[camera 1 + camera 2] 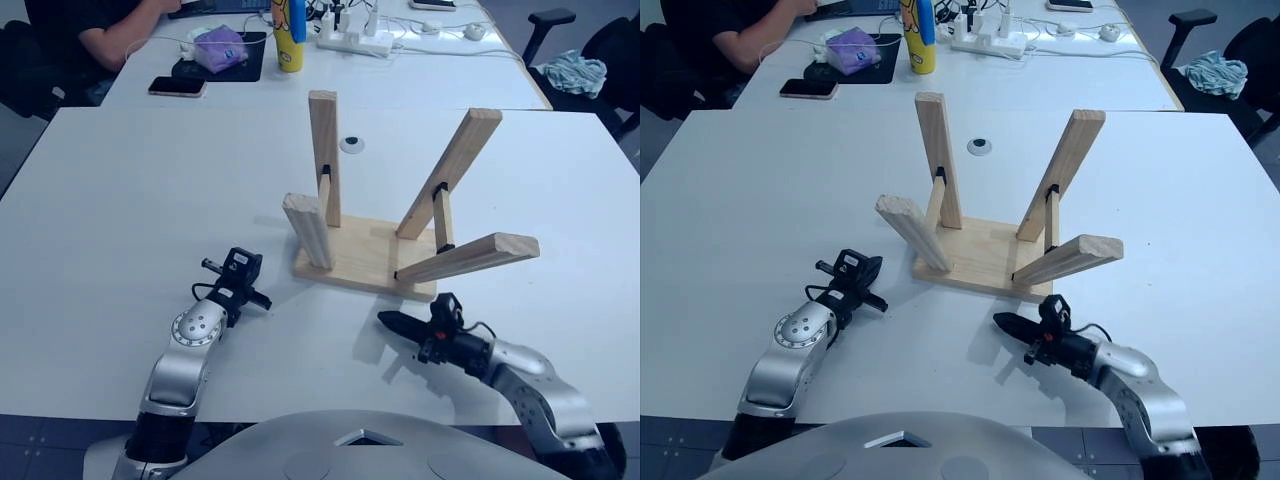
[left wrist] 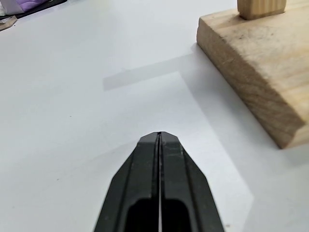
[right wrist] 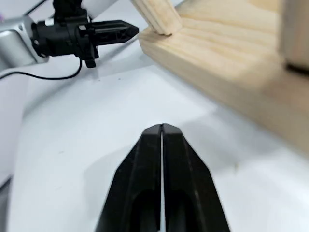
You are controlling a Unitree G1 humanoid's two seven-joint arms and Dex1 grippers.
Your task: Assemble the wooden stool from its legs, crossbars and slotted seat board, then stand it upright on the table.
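Pale wooden four-legged stool (image 1: 365, 258), inverted mid white surface (image 1: 150, 200): likely stiff, fairly light, joints perhaps loose; hold low on a leg; left fingers (image 2: 145, 166) at 9 o'clock, right fingers (image 3: 149, 154) at 5 o'clock, both closed, empty.

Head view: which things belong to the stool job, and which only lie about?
Job:
stool, upside down, legs pointing up
left gripper, shut and empty
right gripper, shut and empty

Lying about, on the far table:
phone
bottle
power strip
purple pouch
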